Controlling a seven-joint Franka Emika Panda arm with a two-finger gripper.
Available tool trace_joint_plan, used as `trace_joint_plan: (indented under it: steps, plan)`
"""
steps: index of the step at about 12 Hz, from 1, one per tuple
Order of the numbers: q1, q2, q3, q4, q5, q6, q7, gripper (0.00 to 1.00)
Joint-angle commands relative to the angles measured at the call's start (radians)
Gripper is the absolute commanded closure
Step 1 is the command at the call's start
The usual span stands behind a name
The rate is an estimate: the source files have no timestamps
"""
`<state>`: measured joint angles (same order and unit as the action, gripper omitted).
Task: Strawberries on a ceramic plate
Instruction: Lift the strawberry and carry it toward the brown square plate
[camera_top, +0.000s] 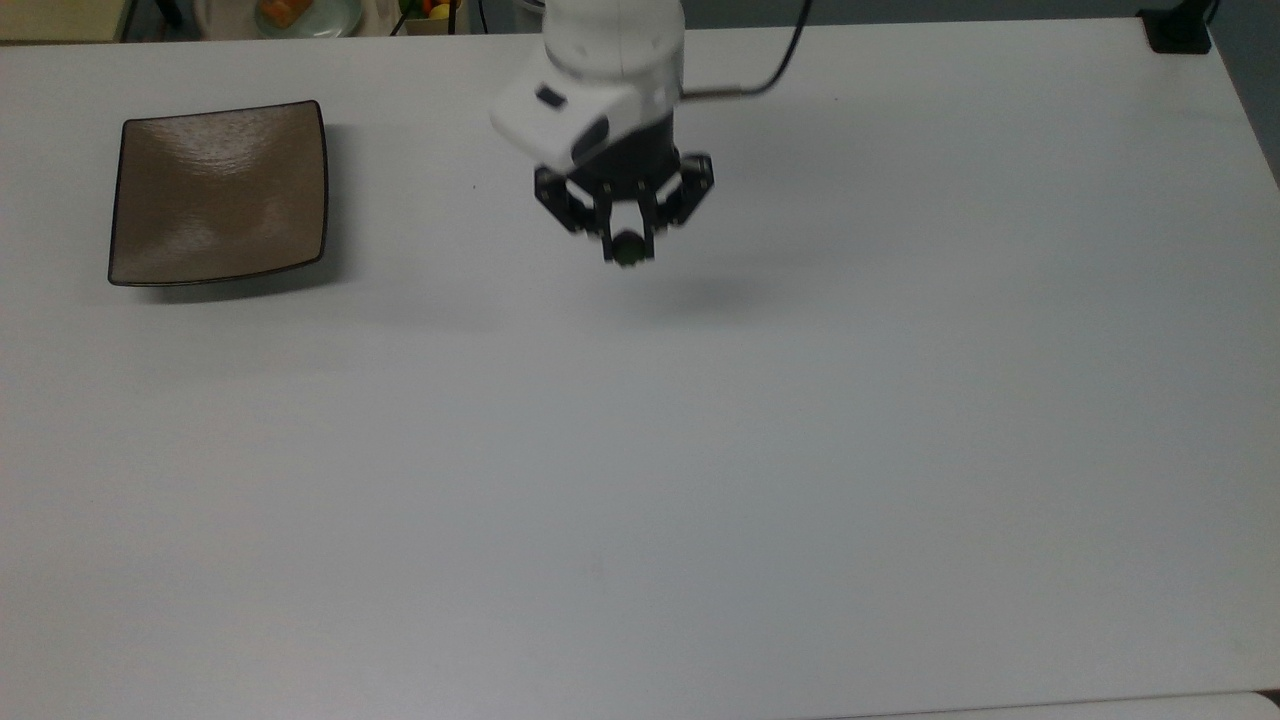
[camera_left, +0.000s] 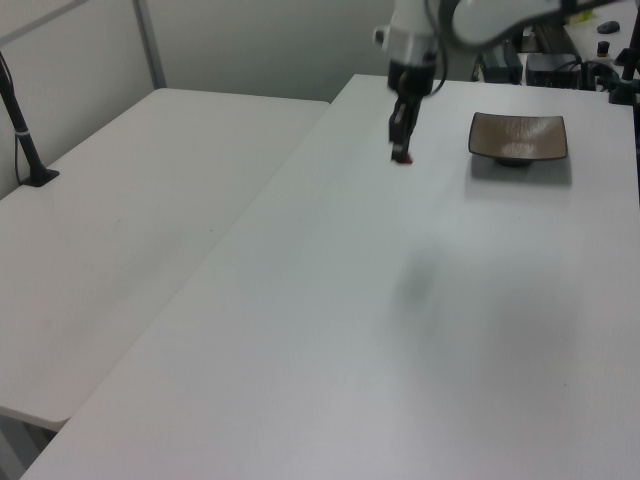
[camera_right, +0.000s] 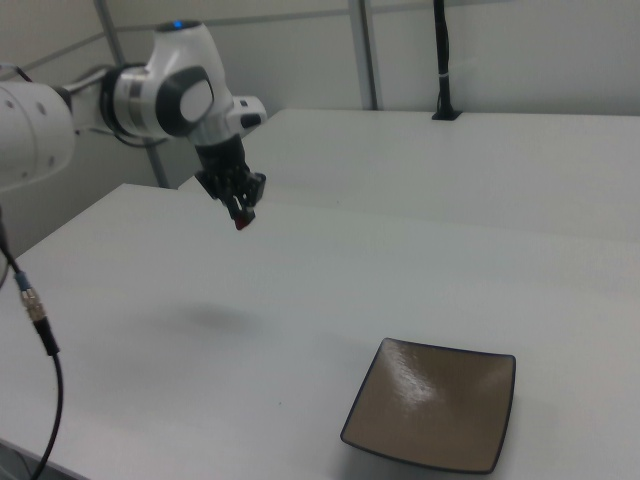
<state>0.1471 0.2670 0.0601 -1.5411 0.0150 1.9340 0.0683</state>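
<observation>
A tiny red strawberry (camera_top: 629, 250) with a green cap hangs high above the white table, with my gripper (camera_top: 628, 240) shut on it. The left view shows the strawberry (camera_left: 401, 157) at the tip of the gripper (camera_left: 401, 150), and the right view shows the strawberry (camera_right: 240, 224) under the gripper (camera_right: 243, 214). The ceramic plate (camera_top: 218, 191) is square, glossy tan-brown with a dark rim, bare, at the top view's left, well away from the gripper. The same plate (camera_left: 518, 137) lies to the gripper's right in the left view, and the plate (camera_right: 433, 416) sits low in the right view.
The white table (camera_top: 700, 480) stretches wide around the gripper. A pale dish with orange food (camera_top: 300, 14) sits past the table's far edge in the top view. A black post base (camera_top: 1178, 30) stands at the top view's far right corner. A second white table (camera_left: 130, 200) adjoins in the left view.
</observation>
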Motion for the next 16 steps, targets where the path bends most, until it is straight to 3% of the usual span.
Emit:
trace_joint_plan:
  steps: [1,5,7,11,16]
  plan:
    - [-0.012,-0.162,-0.028,-0.03,0.034,-0.191,-0.073,0.97]
    - [-0.063,-0.284,-0.034,-0.065,0.079,-0.395,-0.194,0.97]
    - [-0.107,-0.298,-0.032,-0.071,0.08,-0.44,-0.235,0.97]
    - [-0.286,-0.282,-0.031,-0.102,0.08,-0.428,-0.439,0.97]
    - [-0.463,-0.2,-0.031,-0.154,0.062,-0.256,-0.631,0.96]
